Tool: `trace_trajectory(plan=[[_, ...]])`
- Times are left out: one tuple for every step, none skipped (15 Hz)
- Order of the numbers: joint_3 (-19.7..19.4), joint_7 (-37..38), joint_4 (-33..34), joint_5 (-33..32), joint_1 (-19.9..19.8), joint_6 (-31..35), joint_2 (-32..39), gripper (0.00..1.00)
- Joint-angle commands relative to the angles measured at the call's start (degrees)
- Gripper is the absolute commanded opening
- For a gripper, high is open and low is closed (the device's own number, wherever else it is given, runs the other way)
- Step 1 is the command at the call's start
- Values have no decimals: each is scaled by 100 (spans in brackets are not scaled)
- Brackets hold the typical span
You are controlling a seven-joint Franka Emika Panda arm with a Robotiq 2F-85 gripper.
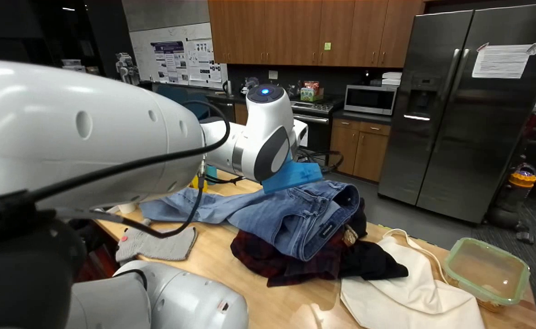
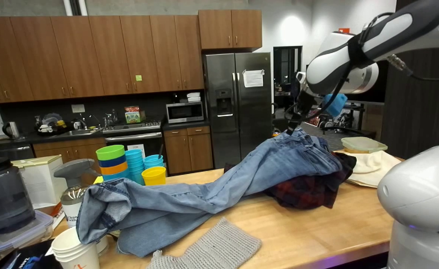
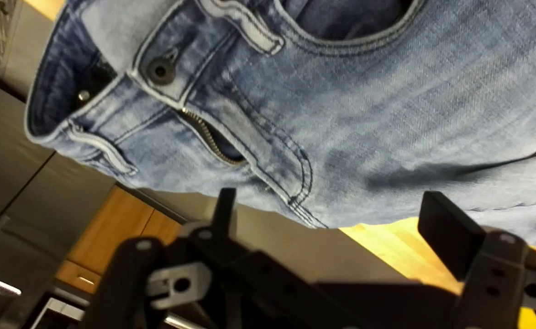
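Observation:
My gripper (image 3: pixel 329 194) stands open, its two black fingers wide apart along the bottom of the wrist view. Just beyond the tips lies a pair of blue jeans (image 3: pixel 386 114), its button, fly and waistband at the upper left; nothing is gripped. In an exterior view the gripper (image 2: pixel 291 129) comes down at the top edge of the heaped jeans (image 2: pixel 242 179); whether the tips touch the denim I cannot tell. Under the jeans (image 1: pixel 291 210) lie a dark red plaid garment (image 1: pixel 291 269) and black cloth (image 1: pixel 375 260). The blue part on the wrist hides the fingers in an exterior view.
A cream cloth bag (image 1: pixel 409 283) and a green-lidded container (image 1: pixel 489 269) lie beyond the pile. A grey knit piece (image 2: pixel 219 246) sits near the table's front edge. Stacked cups (image 2: pixel 111 160), a yellow cup (image 2: pixel 154 175), a spray bottle (image 2: pixel 73 190) and paper cups (image 2: pixel 75 248) surround the trouser leg.

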Motion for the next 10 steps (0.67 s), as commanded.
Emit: trace_trajectory(plan=[[-436,15,-43,375,-50,127,-163,100],[-553,-1,-24,479,-52,100,-226,100],[-627,46,2,582,-99,29,-287,100],[-724,77,29,719,-100,10,-323,100],[-810,105,47,837,-122,-33,-372,100],[-867,153,59,925,-172,-82,-423,100],[-939,153,66,1009,-180,-89,-460,100],[-990,151,70,1062,-201,-79,-459,100],[-1031,146,71,1105,-210,-48,-440,100],[-1031,173,71,1098,-262,-16,-397,100]])
